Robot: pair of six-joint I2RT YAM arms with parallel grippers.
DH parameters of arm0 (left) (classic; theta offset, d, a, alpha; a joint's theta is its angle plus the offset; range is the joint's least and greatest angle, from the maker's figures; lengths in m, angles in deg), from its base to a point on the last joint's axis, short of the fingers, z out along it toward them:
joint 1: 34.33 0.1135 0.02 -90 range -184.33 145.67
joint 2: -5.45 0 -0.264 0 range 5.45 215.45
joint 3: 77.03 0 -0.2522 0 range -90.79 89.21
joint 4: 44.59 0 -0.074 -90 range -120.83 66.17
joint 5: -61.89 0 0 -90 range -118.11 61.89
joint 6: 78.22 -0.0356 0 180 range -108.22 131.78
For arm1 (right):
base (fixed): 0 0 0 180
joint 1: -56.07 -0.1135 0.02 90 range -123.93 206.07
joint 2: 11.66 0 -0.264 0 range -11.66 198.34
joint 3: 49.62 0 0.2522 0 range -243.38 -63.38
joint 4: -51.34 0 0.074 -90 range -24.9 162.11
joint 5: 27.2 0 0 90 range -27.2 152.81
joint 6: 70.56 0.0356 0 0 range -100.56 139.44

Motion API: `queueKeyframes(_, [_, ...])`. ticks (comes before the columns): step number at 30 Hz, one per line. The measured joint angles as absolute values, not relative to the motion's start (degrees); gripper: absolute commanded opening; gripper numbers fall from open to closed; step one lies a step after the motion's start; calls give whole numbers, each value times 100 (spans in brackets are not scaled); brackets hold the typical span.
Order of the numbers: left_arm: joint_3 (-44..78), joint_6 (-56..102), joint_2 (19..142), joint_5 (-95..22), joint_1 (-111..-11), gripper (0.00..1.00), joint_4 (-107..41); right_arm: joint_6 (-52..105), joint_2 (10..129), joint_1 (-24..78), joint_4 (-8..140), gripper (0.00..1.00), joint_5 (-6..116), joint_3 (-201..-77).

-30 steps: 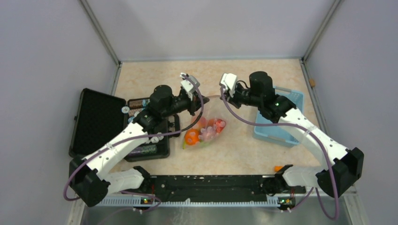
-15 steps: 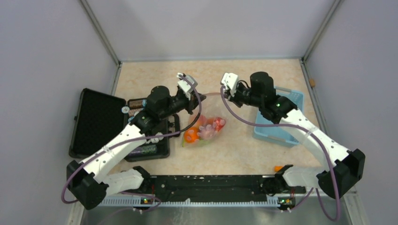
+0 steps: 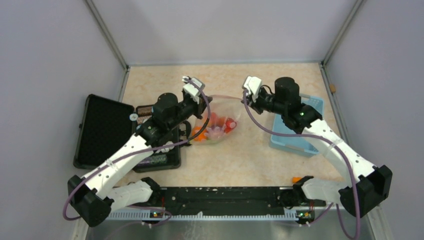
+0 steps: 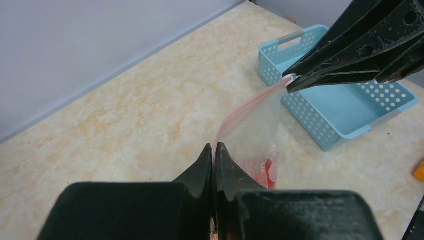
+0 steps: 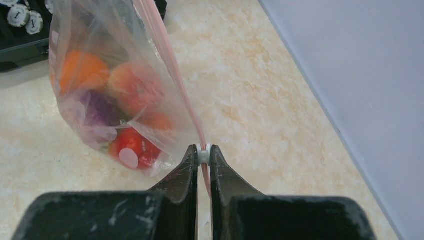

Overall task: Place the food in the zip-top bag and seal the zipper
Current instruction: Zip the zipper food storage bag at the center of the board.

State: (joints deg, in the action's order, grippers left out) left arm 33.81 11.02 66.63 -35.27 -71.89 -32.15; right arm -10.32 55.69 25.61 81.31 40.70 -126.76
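Observation:
The clear zip-top bag (image 3: 222, 112) hangs between my two grippers above the table, with the food (image 3: 216, 128) bunched at its bottom. In the right wrist view the bag (image 5: 150, 120) holds an orange (image 5: 80, 70), a pink peach (image 5: 132, 85) and a red piece (image 5: 131, 150). The pinkish-red zipper (image 3: 226, 97) is stretched taut. My left gripper (image 4: 214, 148) is shut on the zipper's left end (image 4: 240, 110). My right gripper (image 5: 202, 149) is shut on the white slider (image 5: 202, 154) at the right end. It also shows in the left wrist view (image 4: 295, 78).
An open black case (image 3: 102, 130) with round tokens (image 5: 20, 15) lies at the left, under my left arm. A light-blue basket (image 3: 300, 137) stands at the right, also in the left wrist view (image 4: 345, 102). A small orange piece (image 3: 296, 179) lies near the right arm's base.
The grippers have moved apart, left one leftward and right one rightward, pulling the zipper taut. The bag with the food has shifted back and slightly left.

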Motion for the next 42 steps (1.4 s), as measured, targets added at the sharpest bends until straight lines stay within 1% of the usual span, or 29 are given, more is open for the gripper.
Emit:
queueKeyframes(10, [3381,1054,6572,-2854,-7195,0,-3055,-1058,5569,2631,8245,0,4356,-12676])
queueKeyframes(20, [3381,1056,6517,-2476,-7195,0,-2979,-1058,5569,2690,8247,0,4570,-12676])
queueKeyframes(34, [3384,1166,6465,-2246,-7154,0,-2966,-1112,5751,2701,8256,0,5103,-12676])
queueKeyframes(42, [3384,1185,6465,-2281,-7145,0,-2950,-1163,5797,2714,8243,0,5204,-12676])
